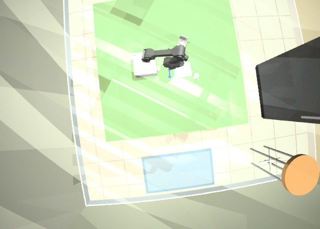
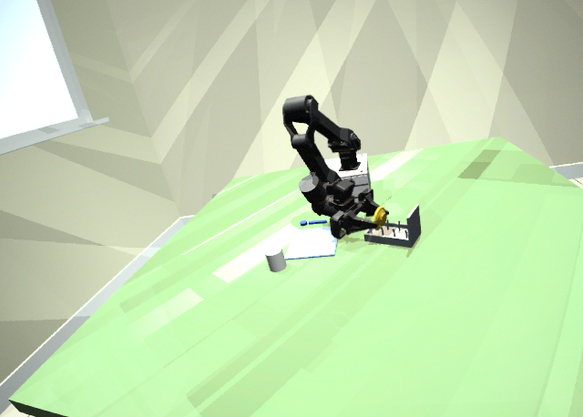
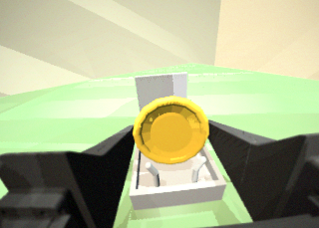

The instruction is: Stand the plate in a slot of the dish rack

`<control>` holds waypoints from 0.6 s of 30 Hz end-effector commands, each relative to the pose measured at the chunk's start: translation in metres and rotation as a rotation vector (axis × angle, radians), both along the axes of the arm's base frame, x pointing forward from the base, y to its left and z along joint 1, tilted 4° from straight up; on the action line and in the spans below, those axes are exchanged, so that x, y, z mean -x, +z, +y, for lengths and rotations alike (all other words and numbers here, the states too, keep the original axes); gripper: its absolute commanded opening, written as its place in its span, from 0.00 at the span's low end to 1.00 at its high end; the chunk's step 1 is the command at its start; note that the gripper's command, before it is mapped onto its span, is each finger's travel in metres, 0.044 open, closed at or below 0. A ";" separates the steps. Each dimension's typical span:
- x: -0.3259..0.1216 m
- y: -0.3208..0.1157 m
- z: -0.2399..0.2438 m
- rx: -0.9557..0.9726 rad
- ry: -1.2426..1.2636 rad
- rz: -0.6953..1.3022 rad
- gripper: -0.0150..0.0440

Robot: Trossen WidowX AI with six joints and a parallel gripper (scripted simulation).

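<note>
A yellow plate (image 2: 380,217) (image 3: 170,130) stands roughly upright between the fingertips, its hollow face towards the wrist camera. My gripper (image 2: 380,218) (image 3: 169,126) is shut on it, one finger at each side of the rim. The plate is held above the near part of the dish rack, with rack pegs showing below it in the wrist view. The dish rack (image 1: 182,41) (image 2: 386,239) (image 3: 177,196) is a low grey tray with short upright pegs and a tall end wall at its far side. The plate hides the rack's middle in the wrist view, and the arm hides the plate in the top view.
A blue-and-white board (image 1: 183,70) (image 2: 311,244) lies beside the rack. A blue spoon-like utensil (image 1: 169,73) (image 2: 317,222) lies by the board. A grey-white cylinder (image 1: 195,75) (image 2: 275,260) stands near the board's corner. The arm's white base box (image 1: 145,67) is on the table.
</note>
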State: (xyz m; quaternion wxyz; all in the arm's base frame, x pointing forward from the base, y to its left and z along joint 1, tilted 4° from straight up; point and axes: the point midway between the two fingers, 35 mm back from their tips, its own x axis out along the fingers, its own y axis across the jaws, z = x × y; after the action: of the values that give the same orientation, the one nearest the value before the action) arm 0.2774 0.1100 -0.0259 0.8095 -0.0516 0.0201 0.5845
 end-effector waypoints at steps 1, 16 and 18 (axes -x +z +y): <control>0.000 0.001 0.000 -0.001 -0.001 0.002 0.25; 0.000 0.001 0.000 0.000 -0.001 -0.001 0.61; 0.000 0.001 0.000 0.000 -0.001 -0.001 0.70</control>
State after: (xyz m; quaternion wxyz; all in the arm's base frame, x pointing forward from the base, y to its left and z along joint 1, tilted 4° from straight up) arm 0.2774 0.1099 -0.0251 0.8096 -0.0520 0.0197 0.5843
